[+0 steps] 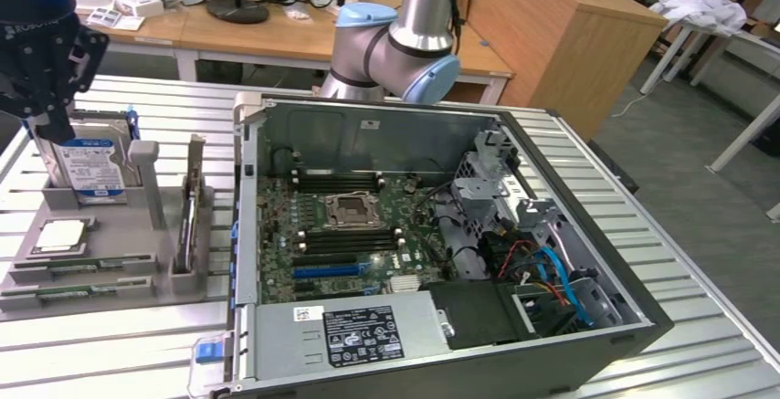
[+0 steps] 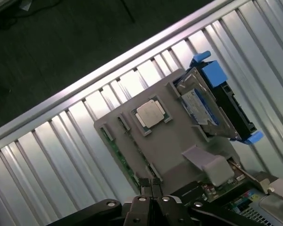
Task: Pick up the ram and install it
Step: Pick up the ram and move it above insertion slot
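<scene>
Jaws: we find them pressed together and holding nothing; in the wrist view their tips meet just over the edge of the grey plastic parts holder (image 2: 179, 141).
Jaws, position: in the exterior view they hang over the holder (image 1: 144, 173) at the exterior view's left, in front of the upright silver hard drive in its blue carrier (image 1: 91, 163).
Ram: we see the long flat green circuit-board stick (image 1: 86, 264) lying in a groove at the near edge of the holder, untouched. A second stick of the same kind (image 1: 73, 293) lies just beside it.
Ram, wrist view: its green edge (image 2: 119, 153) runs along the holder's side, close to the tips of the jaws but apart from them.
Other parts in holder: a square silver processor chip (image 1: 61, 235) (image 2: 150, 114) sits flat between the hard drive (image 2: 212, 103) and the ram.
Computer: the open dark grey tower case (image 1: 609, 312) lies on its side to the exterior view's right of the holder, green motherboard (image 1: 353, 235) exposed.
Support: holder and case both rest on the ribbed metal table (image 1: 122, 362) (image 2: 47, 160).
</scene>
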Robot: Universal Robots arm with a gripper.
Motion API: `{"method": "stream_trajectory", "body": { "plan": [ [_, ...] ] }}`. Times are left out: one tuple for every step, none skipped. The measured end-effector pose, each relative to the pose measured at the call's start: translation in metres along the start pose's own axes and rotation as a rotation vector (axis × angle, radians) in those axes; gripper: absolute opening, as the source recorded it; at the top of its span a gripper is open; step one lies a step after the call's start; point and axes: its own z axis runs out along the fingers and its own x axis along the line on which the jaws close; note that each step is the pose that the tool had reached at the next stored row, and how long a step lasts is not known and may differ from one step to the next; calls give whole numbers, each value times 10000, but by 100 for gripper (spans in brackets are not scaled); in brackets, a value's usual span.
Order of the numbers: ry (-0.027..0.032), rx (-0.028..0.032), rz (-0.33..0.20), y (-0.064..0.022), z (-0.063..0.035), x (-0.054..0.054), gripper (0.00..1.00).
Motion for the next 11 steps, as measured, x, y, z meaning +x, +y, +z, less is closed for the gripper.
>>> {"method": "stream_trajectory", "body": {
  "plan": [
    [8,3,-180,0,0,0,11],
    [15,6,-364,0,1,0,11],
    [23,9,-544,0,1,0,11],
    [30,12,-724,0,2,0,11],
    [38,15,-904,0,2,0,11],
    [46,18,-1094,0,3,0,11],
    [54,21,-1274,0,3,0,11],
    [61,24,-1453,0,4,0,11],
    [69,26,-1633,0,4,0,11],
    [76,30,-1813,0,5,0,11],
    [84,33,-2009,0,6,0,11]
  ]
}}
